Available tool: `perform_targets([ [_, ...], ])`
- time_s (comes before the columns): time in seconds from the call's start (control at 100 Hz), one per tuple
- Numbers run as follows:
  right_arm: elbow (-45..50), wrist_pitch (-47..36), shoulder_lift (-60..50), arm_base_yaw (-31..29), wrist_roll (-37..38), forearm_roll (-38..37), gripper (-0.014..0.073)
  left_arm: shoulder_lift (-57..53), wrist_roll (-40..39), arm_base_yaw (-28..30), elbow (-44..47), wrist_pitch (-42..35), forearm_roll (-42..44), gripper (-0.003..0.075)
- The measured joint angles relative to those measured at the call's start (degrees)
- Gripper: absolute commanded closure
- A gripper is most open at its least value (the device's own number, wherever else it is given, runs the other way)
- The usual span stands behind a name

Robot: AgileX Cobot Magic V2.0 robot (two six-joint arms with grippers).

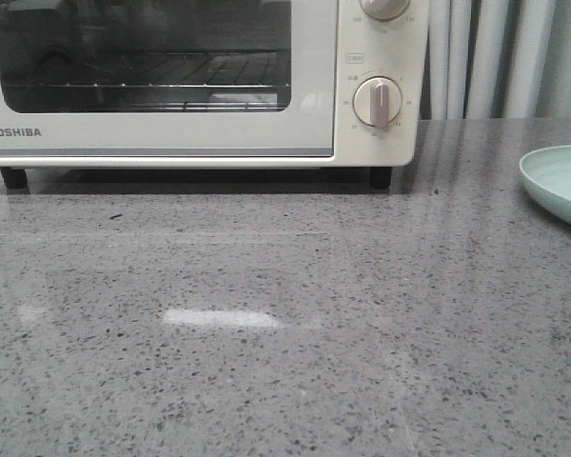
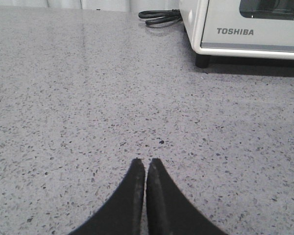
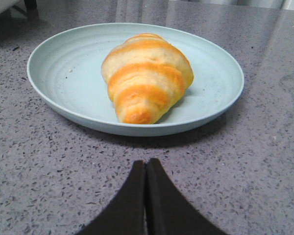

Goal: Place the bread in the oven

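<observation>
The cream-white Toshiba oven (image 1: 200, 86) stands at the back left of the grey speckled counter with its glass door closed; its corner also shows in the left wrist view (image 2: 245, 29). The bread (image 3: 144, 76), a golden-orange croissant with pale stripes, lies on a pale green plate (image 3: 54, 73) in the right wrist view. My right gripper (image 3: 146, 162) is shut and empty, on the counter side of the plate's rim, a short way from the bread. My left gripper (image 2: 145, 161) is shut and empty over bare counter, some way from the oven. Neither arm shows in the front view.
The plate's edge (image 1: 561, 181) sits at the right side of the front view. A black power cord (image 2: 159, 17) lies beside the oven. Two round knobs (image 1: 378, 102) are on the oven's right panel. Pale curtains (image 1: 495, 57) hang behind the counter.
</observation>
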Motion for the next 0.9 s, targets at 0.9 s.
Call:
perform_targets([
  [0.9, 0.23, -56.04, -0.04, 0.00, 4.10, 5.88, 0.0669, 0.00, -0.09, 0.00, 0.00, -31.81, -8.22, 0.0741],
])
